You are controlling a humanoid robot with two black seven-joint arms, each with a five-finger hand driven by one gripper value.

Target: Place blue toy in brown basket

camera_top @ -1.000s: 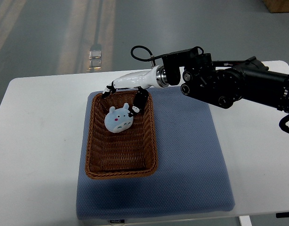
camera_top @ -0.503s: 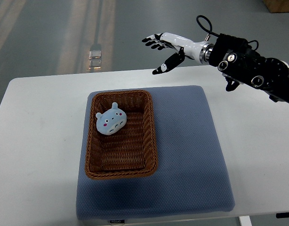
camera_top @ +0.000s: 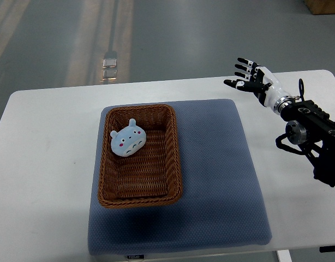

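Note:
A pale blue plush toy (camera_top: pixel 127 141) with small ears and pink cheeks lies inside the brown wicker basket (camera_top: pixel 173 158), in its far half. The basket rests on the left part of a blue-grey mat (camera_top: pixel 222 174). My right hand (camera_top: pixel 246 76) hovers over the table's far right, well away from the basket, fingers spread and holding nothing. Its black arm (camera_top: pixel 312 134) comes in from the right edge. No left arm shows.
The white table (camera_top: pixel 42 164) carries the mat. Beyond its far edge is grey floor, with a small metal floor plate (camera_top: pixel 109 65) and a cardboard box corner (camera_top: pixel 323 5) at the top right.
My right hand let go of the toy above the basket, then pulled back up and to the right. The toy settled slightly leftward in the basket.

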